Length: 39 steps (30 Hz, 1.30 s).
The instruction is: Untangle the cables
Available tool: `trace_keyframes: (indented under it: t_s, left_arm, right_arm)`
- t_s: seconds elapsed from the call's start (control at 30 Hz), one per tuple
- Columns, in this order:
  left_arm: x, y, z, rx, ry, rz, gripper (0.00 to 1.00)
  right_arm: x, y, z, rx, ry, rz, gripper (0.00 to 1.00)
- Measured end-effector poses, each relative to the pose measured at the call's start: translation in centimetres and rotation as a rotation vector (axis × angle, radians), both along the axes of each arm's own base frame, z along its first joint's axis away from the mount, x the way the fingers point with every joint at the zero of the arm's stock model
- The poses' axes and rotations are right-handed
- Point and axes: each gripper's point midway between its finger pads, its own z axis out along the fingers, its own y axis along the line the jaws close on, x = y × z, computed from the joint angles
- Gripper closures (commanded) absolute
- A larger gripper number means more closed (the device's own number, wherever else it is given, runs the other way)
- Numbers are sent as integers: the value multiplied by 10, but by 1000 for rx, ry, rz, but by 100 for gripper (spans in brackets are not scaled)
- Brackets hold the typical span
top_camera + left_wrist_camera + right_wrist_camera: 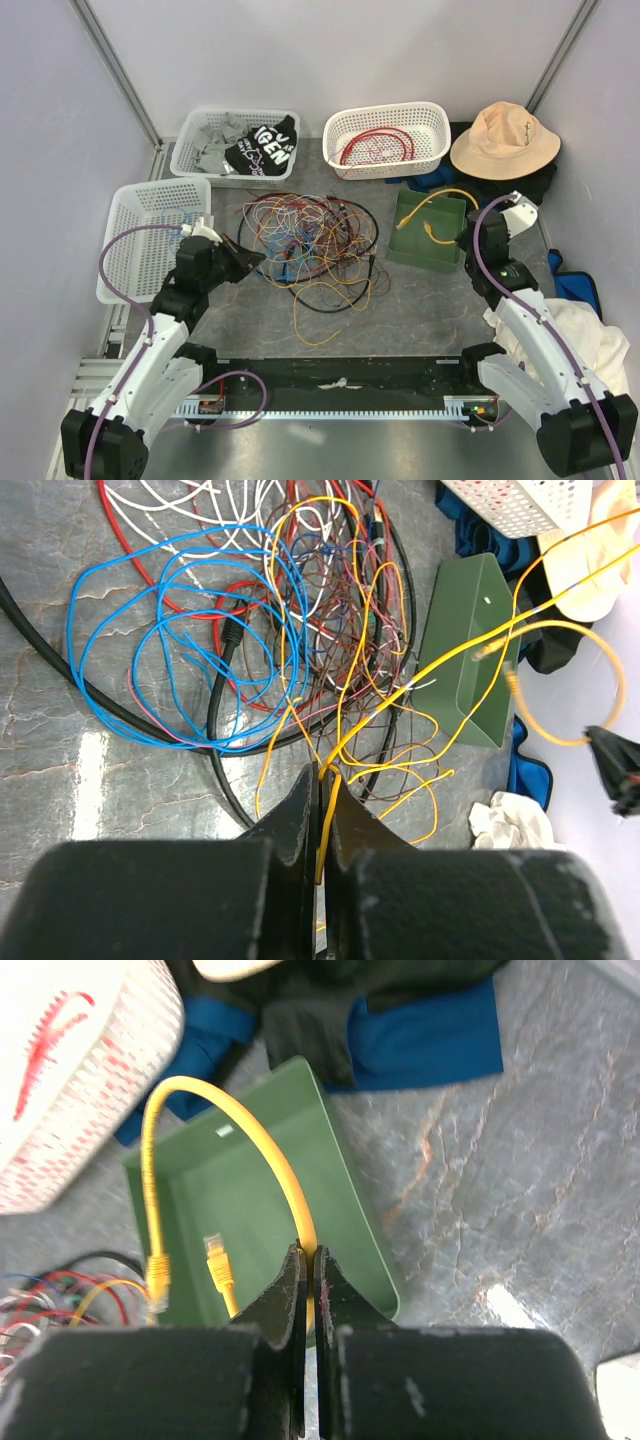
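"Top external view: where do the cables sit, and which step is this?"

"The thin multicoloured cables (315,240) lie in one loose knotted heap in the middle of the bench (420,310), just in front of the left hand (250,262). I'd call it the sorting-out stage, with most of the heap not yet parted. That hand is clenched on one thin yellow-orange wire (410,685) at the heap's near edge. The right hand (308,1255) is clamped on a thick yellow patch cable (275,1155) that arches over the green plastic tray (410,245), clear of the heap."

"Next move?"

"Probably the right hand lets its cable drop into the tray while the left draws its wire slowly away. The wire crosses other strands, so a hard pull could drag the whole heap."

"Counts?"

"Two hands, both gripping. One heap, one patch cable with two plugs showing, and one red cable coil (375,145) in a far basket. Three white plastic baskets (155,183), one green tray and one tan cloth hat (505,140). The wires in the heap are too tangled to count."
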Motion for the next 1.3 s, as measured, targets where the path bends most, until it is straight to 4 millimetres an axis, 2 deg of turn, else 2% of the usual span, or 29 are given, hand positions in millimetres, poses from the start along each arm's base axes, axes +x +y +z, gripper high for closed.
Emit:
trace_keyframes:
  t_s: [0.13,0.37,0.4,0.47,0.5,0.57,0.6,0.67,0.73,0.87,0.97,1.03,1.1,1.2,1.3]
  left_arm:
    - [2,-1,-4,2,13,0,98]
    - [2,-1,-4,-4,16,3,98]
    - [2,-1,-5,-5,16,3,98]
    - [2,-1,-4,-5,15,3,98]
    - [2,-1,-4,-5,15,3,98]
    - [2,-1,-4,-6,15,3,98]
    - [2,-1,-4,-6,15,2,98]
    - [2,-1,-4,-6,15,2,98]
    - [3,-1,-4,-7,13,3,98]
    - [3,-3,-4,-8,11,-2,98]
    - [4,-9,-2,-7,13,-22,98]
    - [5,-15,5,-6,6,-43,98]
    - [8,-25,20,-6,-17,-75,98]
    - [11,-49,56,-2,-87,-154,98]
    - [12,-75,94,3,-165,-239,98]
  right_arm:
    - [-1,-2,15,2,-45,-5,100]
    - [1,-5,-3,-21,11,-16,100]
    - [-1,-5,-9,-25,26,-16,92]
    - [-2,-5,-22,-34,66,-10,66]
    - [-1,-4,-28,-33,83,-4,48]
    - [1,1,-40,-29,129,26,35]
    - [2,5,-46,-32,154,53,24]
    - [2,9,-48,-24,161,78,18]
    - [3,14,-40,-12,134,106,14]
    - [5,26,-8,14,33,161,13]
    - [7,46,26,38,-66,251,13]
    - [7,69,46,60,-133,355,14]
    - [4,95,57,85,-183,471,14]
    - [-5,142,66,125,-241,671,15]
    - [-19,187,58,157,-258,856,14]
